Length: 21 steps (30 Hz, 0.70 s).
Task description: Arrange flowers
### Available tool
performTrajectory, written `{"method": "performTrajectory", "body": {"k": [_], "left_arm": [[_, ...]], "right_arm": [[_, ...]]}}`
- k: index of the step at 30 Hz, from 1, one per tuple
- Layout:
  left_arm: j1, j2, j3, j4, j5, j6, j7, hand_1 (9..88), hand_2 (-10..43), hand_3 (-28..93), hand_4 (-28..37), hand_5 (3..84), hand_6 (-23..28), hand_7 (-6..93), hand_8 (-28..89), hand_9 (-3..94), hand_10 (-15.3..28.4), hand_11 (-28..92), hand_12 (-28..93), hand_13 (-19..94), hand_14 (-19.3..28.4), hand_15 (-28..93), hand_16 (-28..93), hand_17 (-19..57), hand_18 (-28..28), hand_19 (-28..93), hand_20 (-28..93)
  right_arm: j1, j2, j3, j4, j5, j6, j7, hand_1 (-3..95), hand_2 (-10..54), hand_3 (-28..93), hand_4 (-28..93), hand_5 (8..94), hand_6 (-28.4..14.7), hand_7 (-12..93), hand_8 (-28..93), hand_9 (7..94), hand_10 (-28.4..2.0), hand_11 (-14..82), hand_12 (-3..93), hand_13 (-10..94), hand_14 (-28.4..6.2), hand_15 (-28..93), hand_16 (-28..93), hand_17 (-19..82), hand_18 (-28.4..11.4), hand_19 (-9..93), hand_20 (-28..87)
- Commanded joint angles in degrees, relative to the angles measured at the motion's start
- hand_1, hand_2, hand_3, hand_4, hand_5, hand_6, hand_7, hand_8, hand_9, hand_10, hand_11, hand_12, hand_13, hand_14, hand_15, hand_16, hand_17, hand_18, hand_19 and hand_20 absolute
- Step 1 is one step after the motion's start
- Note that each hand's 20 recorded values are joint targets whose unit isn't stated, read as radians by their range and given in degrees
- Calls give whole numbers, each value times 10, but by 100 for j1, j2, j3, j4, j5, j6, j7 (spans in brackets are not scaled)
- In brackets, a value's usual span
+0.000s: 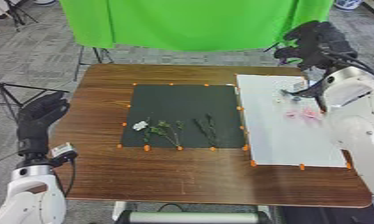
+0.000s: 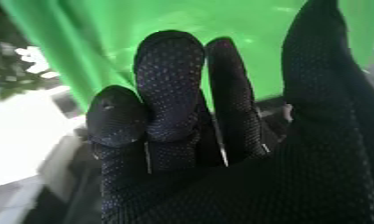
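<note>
My right hand (image 1: 317,44) is beyond the far right corner of the table, above the far end of a white sheet (image 1: 286,150). In the right wrist view the same hand (image 2: 170,107) has partly curled fingers, with no flower between them. My left hand (image 1: 41,117) is at the table's left edge, fingers bent inward. On a dark mat (image 1: 170,102) lie a white flower (image 1: 140,125), green leafy stems (image 1: 164,131) and darker thin stems (image 1: 207,131). Pink flowers (image 1: 310,113) and small pale flowers (image 1: 278,100) lie on the white sheet.
Orange markers (image 1: 147,148) line the edges of the mat and sheet on the brown wooden table (image 1: 157,175). A green cloth (image 1: 192,25) hangs behind the table. Black tripod stands (image 1: 0,87) are on the floor to the left.
</note>
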Motion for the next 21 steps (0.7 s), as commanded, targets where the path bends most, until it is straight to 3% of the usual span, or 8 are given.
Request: {"method": "performTrajectory", "body": {"k": [1, 14, 21], "left_arm": [[101, -52, 56, -20, -177, -84, -2, 444, -89, 681, -88, 526, 4, 247, -112, 497, 123, 277, 120, 434, 153, 300, -29, 166, 142, 279, 215], [74, -101, 200, 13, -165, -199, -38, 434, -84, 687, -90, 526, 5, 246, -112, 501, 125, 276, 121, 435, 154, 300, -30, 162, 143, 274, 220], [87, -108, 240, 21, -242, -156, 34, 432, -83, 690, -93, 526, 5, 246, -112, 501, 124, 276, 121, 436, 154, 302, -30, 162, 143, 272, 221]], "right_arm": [[-526, 200, -271, 388, -49, -210, 274, 364, -95, 671, -158, 609, 0, 153, -69, 680, -154, 213, 237, 806, -78, 613, 264, 542, -159, 931, 435], [-465, 184, -483, 1117, -13, -563, 640, 365, -95, 672, -155, 629, 6, 160, -75, 720, -151, 242, 247, 825, -72, 612, 275, 556, -159, 932, 453], [-272, 93, -714, 1516, 32, -756, 847, 363, -95, 673, -151, 620, 6, 156, -74, 724, -149, 239, 244, 854, -58, 587, 270, 567, -156, 932, 443]]}}
